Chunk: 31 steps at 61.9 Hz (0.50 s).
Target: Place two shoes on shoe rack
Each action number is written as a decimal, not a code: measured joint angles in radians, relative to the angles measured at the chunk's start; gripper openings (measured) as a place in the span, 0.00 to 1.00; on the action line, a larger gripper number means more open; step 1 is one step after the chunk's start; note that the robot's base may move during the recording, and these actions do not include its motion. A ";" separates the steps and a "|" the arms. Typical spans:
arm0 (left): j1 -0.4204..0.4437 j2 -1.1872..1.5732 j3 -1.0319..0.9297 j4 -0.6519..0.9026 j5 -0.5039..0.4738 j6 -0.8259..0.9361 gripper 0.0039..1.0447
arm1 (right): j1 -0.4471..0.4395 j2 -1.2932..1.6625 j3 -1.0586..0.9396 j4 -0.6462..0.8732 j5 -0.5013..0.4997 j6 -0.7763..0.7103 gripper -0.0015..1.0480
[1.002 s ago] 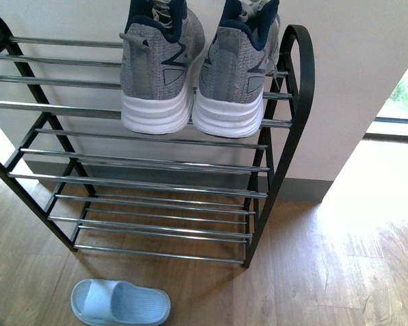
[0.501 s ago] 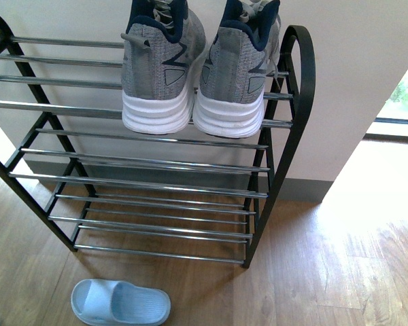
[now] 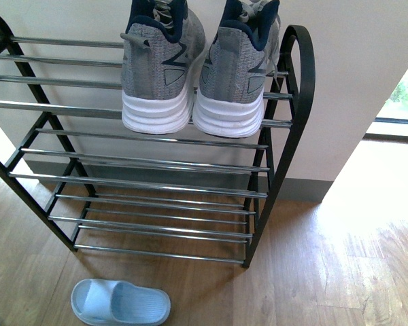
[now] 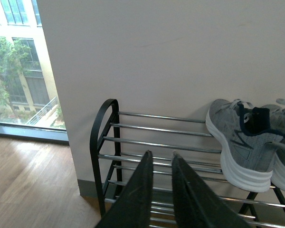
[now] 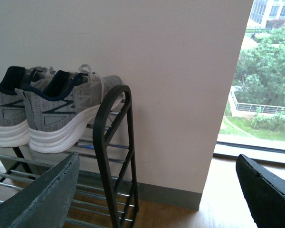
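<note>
Wood floor [image 3: 326, 272] lies below the shoe rack [image 3: 296, 102], where both grey sneakers [image 3: 160, 75] sit on the top shelf with heels at its front bar, so a bump from the empty, narrow-gapped left hand [image 4: 161, 154] or the wide, empty right hand [image 5: 156, 159] could tip them off.

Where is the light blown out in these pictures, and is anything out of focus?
Front view: daylight washes out the floor at right, shoe rack bars glint, shoes sharp. Left wrist view: window pale and overbright. Right wrist view: the near fingers look soft.
</note>
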 joint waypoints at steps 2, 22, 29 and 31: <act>0.013 -0.008 -0.009 0.003 0.012 -0.002 0.01 | 0.000 0.000 0.000 0.000 0.000 0.000 0.91; 0.177 -0.072 -0.088 0.018 0.170 0.006 0.01 | 0.000 0.000 0.000 0.000 0.000 0.000 0.91; 0.177 -0.090 -0.111 0.023 0.170 0.007 0.01 | 0.000 0.000 0.000 0.000 0.000 0.000 0.91; 0.177 -0.093 -0.114 0.024 0.170 0.007 0.01 | 0.000 0.000 0.000 0.000 0.000 0.000 0.91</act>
